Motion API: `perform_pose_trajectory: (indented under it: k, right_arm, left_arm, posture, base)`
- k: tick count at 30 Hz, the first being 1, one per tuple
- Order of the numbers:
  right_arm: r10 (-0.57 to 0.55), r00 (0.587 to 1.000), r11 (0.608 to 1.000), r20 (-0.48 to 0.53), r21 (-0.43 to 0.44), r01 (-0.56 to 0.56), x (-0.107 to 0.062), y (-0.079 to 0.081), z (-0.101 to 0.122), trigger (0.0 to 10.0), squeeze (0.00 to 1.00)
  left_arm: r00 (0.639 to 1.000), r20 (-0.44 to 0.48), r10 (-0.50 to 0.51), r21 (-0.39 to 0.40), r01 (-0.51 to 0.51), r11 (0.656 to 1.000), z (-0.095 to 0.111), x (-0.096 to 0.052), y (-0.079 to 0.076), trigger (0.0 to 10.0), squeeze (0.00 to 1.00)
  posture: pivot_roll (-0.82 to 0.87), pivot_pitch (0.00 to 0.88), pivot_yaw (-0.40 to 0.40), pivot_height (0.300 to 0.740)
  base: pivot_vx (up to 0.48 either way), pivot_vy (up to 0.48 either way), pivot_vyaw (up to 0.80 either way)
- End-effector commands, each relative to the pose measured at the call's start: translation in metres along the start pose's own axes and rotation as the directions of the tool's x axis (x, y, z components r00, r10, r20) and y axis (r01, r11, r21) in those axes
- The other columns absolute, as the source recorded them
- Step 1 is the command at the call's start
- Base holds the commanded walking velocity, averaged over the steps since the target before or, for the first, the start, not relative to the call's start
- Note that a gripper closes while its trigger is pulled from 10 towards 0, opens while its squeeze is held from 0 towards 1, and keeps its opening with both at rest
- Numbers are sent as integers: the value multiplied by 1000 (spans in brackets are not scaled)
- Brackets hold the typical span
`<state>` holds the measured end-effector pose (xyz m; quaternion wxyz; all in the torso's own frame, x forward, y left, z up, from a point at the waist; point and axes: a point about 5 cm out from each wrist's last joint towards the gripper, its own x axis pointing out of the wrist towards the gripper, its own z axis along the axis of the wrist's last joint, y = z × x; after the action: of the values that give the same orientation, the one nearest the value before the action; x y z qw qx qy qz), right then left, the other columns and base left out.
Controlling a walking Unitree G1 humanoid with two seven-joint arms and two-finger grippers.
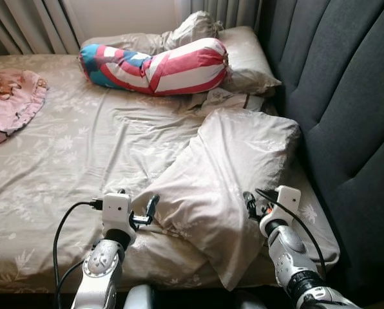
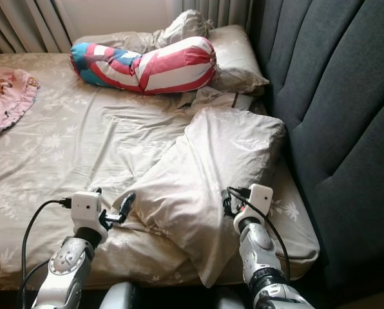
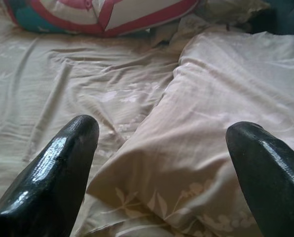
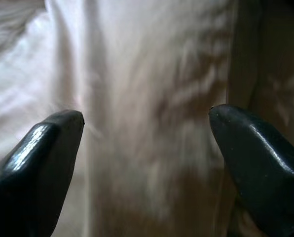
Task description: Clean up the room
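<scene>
pillow (image 1: 227, 180) lies askew on bed (image 1: 69, 154), long axis running from headboard toward robot | left gripper (image 1: 138, 207) spread at its left corner; right gripper (image 1: 255, 205) spread at its right edge, about equally near

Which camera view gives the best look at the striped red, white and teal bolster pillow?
The left eye view: the striped red, white and teal bolster pillow lies whole along the far side of the bed. The right eye view shows it equally whole. The left wrist view catches its lower edge past the open left gripper; the right wrist view faces a beige pillow.
</scene>
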<state>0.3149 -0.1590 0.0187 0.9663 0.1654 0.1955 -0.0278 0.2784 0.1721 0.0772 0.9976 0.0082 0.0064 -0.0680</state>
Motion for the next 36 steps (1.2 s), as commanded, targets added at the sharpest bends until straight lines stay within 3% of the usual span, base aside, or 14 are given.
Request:
perform_pose_trajectory:
  k: [1, 2, 19, 25, 36]
  right_arm:
    - [-18, 1000, 1000, -18, 18, 18, 1, -1, -1, 10000, 86]
    - [-26, 999, 999, -22, 25, 26, 0, -3, -1, 10000, 0]
    - [-5, 996, 994, -85, 108, 14, -8, -15, -22, 10000, 0]
    - [135, 985, 975, -108, 194, -112, -10, -2, -31, 10000, 0]
    - [253, 955, 952, -157, 218, -216, -16, 9, -47, 10000, 0]
  left_arm:
    - [1000, 16, -1, -5, 1, 1000, 5, 1, 2, 10000, 0]
    - [1000, 15, -2, -5, 2, 1000, 6, 0, 2, 10000, 0]
    - [999, -32, -34, 10, 34, 999, 5, -23, 4, 10000, 0]
    - [998, -39, -44, 16, 45, 999, 8, -26, 5, 10000, 0]
    - [998, -52, -38, 22, 39, 999, 9, -30, 8, 10000, 0]
  posture:
    - [-40, 113, 0, 632]
    - [-38, 123, 4, 632]
    - [-7, 204, 36, 632]
    - [10, 217, 40, 632]
    - [20, 228, 44, 632]
  base:
    - [0, 0, 0]
    - [0, 0, 0]
    - [0, 0, 0]
    - [0, 0, 0]
    - [0, 0, 0]
